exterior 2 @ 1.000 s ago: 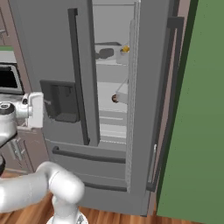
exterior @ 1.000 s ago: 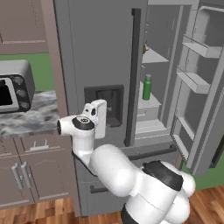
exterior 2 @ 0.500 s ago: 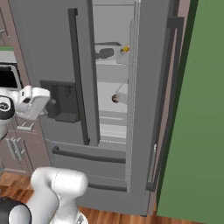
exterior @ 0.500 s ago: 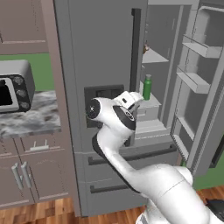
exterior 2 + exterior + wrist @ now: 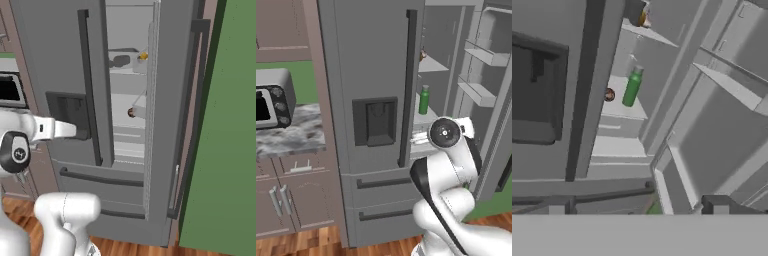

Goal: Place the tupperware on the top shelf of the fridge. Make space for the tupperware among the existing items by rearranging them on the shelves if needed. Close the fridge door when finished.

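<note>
Listing risks first: pincer (image 5: 637, 207) is standing wide open and empty, facing the fridge (image 5: 371, 75), whose right door is hanging open. Judged hazard: reaching in through the narrow gap beside the closed left door, the arm could be clipping the bottle (image 5: 632, 87) or the brown ball (image 5: 609, 94) on the lower shelf (image 5: 619, 107). Top shelf (image 5: 432, 65) is sitting above and beyond the pincer, an orange piece (image 5: 643, 19) lying on it. Tupperware: I cannot tell where it is lying.
</note>
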